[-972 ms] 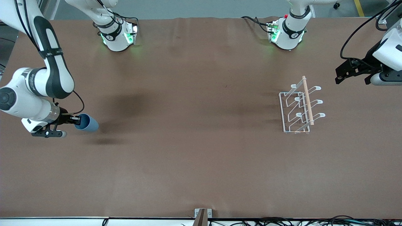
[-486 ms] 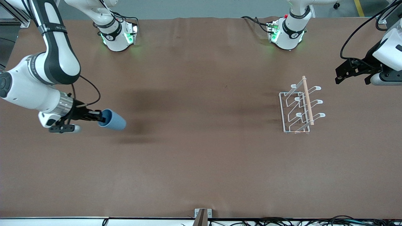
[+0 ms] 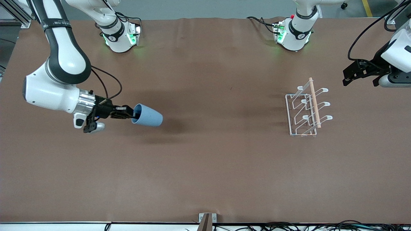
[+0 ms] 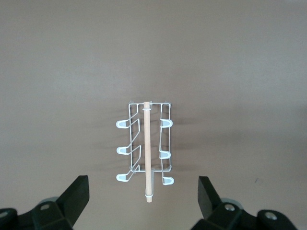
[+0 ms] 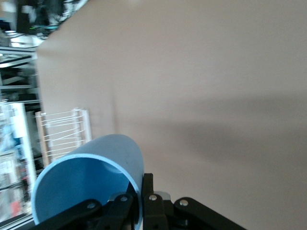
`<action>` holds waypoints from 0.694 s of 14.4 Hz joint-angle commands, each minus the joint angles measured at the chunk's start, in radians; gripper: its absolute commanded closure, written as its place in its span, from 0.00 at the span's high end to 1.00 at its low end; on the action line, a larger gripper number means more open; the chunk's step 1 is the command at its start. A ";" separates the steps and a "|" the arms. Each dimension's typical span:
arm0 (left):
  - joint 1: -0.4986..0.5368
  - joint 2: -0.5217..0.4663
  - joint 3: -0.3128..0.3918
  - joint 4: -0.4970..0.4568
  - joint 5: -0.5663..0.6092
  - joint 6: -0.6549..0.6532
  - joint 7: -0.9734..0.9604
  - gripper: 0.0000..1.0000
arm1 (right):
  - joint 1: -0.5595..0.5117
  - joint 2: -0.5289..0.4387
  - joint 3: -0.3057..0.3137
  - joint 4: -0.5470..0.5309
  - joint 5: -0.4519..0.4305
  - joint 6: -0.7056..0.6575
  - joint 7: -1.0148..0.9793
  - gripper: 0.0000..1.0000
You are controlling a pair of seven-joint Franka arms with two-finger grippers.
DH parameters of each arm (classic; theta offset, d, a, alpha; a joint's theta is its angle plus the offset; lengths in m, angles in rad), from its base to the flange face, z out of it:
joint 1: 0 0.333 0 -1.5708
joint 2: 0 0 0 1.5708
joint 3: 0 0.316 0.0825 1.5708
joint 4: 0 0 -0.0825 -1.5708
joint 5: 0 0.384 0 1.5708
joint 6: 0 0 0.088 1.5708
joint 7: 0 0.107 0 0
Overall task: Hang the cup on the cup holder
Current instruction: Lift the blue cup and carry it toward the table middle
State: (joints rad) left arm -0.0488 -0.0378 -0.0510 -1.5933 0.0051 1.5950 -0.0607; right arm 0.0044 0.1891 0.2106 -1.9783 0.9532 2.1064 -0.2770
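Observation:
My right gripper (image 3: 130, 115) is shut on the rim of the light-blue cup (image 3: 147, 117) and holds it on its side in the air over the table toward the right arm's end. In the right wrist view the cup (image 5: 91, 182) has one finger inside and one outside its wall. The white wire cup holder (image 3: 307, 109) with its wooden rod stands toward the left arm's end; it also shows in the left wrist view (image 4: 146, 148) and in the right wrist view (image 5: 62, 132). My left gripper (image 3: 348, 77) waits open and empty in the air beside the holder (image 4: 141, 201).
The brown table (image 3: 205, 166) is bare between the cup and the holder. Both arm bases (image 3: 120, 37) stand along the table's edge farthest from the front camera. A small bracket (image 3: 207, 219) and cables lie at the nearest edge.
My right arm has carried the cup steadily toward the middle of the table, toward the cup holder. The left arm and the holder have not moved.

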 commanded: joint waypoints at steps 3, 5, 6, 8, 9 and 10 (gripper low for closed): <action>0.004 0.009 0.000 0.023 -0.011 0.000 0.012 1.00 | 0.000 0.022 0.104 -0.034 0.326 -0.015 -0.191 0.00; 0.003 0.009 0.000 0.023 -0.011 0.000 0.012 1.00 | 0.002 0.047 0.151 -0.031 0.421 -0.014 -0.220 0.00; 0.003 0.009 0.000 0.023 -0.011 0.000 0.012 1.00 | 0.002 0.059 0.177 -0.031 0.465 -0.014 -0.275 0.00; 0.003 0.007 0.000 0.024 -0.008 0.000 0.051 1.00 | 0.006 0.084 0.197 -0.030 0.539 -0.017 -0.378 0.00; 0.006 0.007 0.002 0.024 -0.011 0.000 0.097 1.00 | 0.012 0.090 0.216 -0.031 0.567 -0.016 -0.389 0.00; 0.018 0.007 0.002 0.032 -0.013 -0.001 0.129 1.00 | 0.015 0.114 0.223 -0.027 0.576 -0.011 -0.392 0.00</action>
State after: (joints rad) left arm -0.0472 -0.0378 -0.0505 -1.5904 0.0050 1.5966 0.0033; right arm 0.0220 0.2781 0.4100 -2.0057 1.4741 2.0969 -0.6248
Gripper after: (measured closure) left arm 0.000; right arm 0.956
